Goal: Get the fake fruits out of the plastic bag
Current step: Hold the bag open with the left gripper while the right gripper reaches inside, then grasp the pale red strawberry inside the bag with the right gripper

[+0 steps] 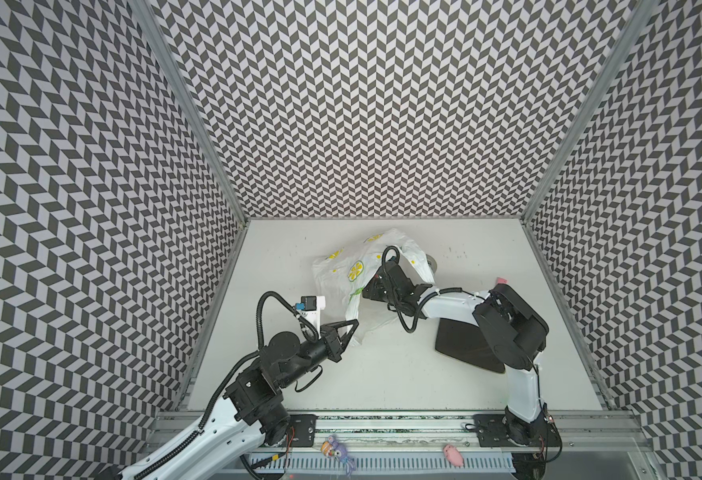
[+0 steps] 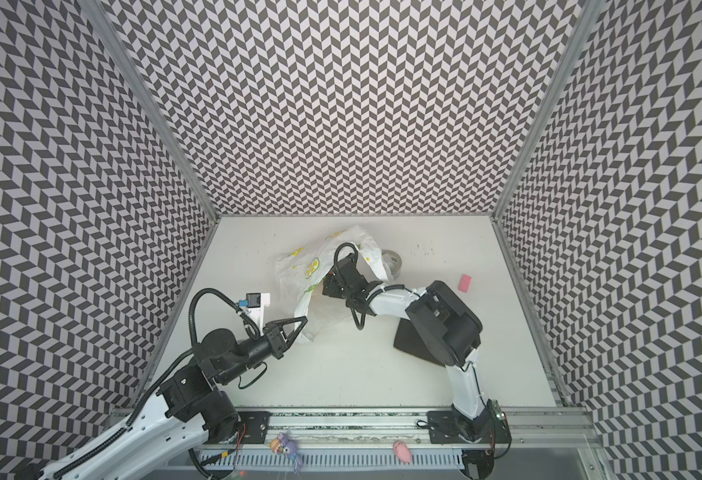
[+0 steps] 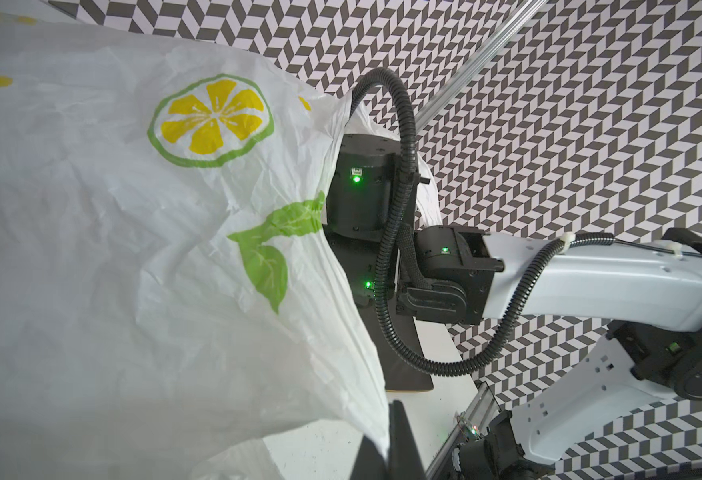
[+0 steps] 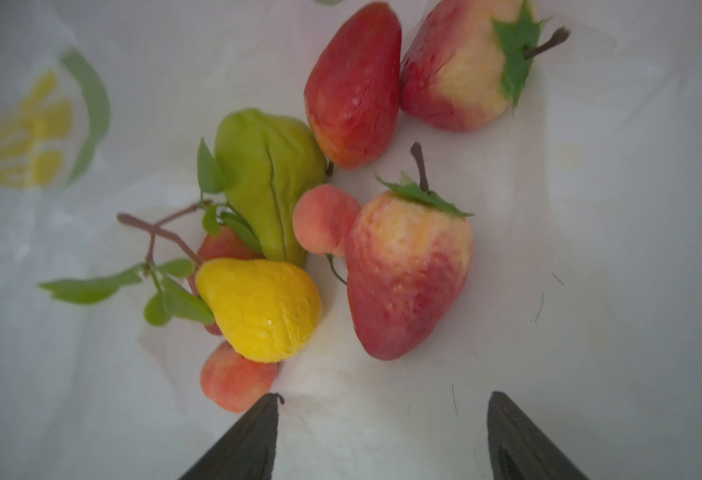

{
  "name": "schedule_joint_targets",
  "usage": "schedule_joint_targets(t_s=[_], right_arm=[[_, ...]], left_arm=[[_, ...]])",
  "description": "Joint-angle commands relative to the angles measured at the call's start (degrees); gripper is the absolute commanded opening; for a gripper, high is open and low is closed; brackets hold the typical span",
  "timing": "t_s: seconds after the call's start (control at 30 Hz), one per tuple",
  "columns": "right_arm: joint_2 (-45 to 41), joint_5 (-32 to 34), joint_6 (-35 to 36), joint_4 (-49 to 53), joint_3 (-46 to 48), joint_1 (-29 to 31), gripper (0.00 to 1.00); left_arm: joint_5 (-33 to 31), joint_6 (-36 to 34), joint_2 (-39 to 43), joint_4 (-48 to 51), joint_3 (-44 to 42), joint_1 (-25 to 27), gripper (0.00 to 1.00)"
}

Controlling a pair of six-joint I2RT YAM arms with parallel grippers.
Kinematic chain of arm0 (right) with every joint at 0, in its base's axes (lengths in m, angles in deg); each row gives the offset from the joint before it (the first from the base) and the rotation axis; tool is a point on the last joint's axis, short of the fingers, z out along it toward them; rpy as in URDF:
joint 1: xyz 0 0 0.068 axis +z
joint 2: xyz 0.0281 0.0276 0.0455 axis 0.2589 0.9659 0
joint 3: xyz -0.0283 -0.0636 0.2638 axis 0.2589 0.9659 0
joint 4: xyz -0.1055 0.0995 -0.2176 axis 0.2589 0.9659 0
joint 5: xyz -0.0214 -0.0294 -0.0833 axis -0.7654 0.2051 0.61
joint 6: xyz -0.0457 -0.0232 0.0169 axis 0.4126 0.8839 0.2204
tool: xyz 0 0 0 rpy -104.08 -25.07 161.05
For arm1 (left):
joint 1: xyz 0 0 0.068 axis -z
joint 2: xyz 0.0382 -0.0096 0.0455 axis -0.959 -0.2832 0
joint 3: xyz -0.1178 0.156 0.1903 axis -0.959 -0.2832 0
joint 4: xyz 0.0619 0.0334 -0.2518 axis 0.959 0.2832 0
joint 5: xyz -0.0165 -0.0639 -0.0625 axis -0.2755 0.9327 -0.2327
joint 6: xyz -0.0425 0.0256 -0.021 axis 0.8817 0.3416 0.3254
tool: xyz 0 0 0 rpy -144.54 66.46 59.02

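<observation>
right gripper [image 4: 384, 395] hidden by plastic bag [image 1: 332, 286], overhead

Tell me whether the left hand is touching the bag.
Touching. The left wrist view shows an edge of the bag pinched in the shut left hand.
</observation>
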Motion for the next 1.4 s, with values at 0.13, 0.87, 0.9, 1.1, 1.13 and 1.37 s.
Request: schedule_joint_targets(t_s=[0.13,0.87,0.9,1.1,1.13,1.37], right_arm=[[6.2,3.2,-8.7,-2.0,-6.4,-1.5,0.81],[16.7,7.9,-6.9,11.6,-20.8,0.0,0.54],[16.8,8.0,-6.5,12.2,-21.1,0.1,0.54],[17.9,10.0,-3.9,16.0,-23.7,0.6,0.65],[18.1,10.6,-3.6,16.6,-24.1,0.8,0.66],[20.4,14.2,-2.8,19.9,-26.8,1.2,0.64]], left_arm=[[-0.2,2.9,2.7,6.8,-1.3,0.6,0.00],[-2.2,4.8,4.2,4.6,-2.2,0.9,0.00],[-2.4,4.9,4.3,4.2,-2.3,0.9,0.00],[-2.9,5.1,4.1,1.6,-2.9,1.0,0.00],[-3.0,5.1,4.1,1.2,-2.9,1.0,0.00],[-2.8,5.2,4.2,0.2,-2.8,0.9,0.00]])
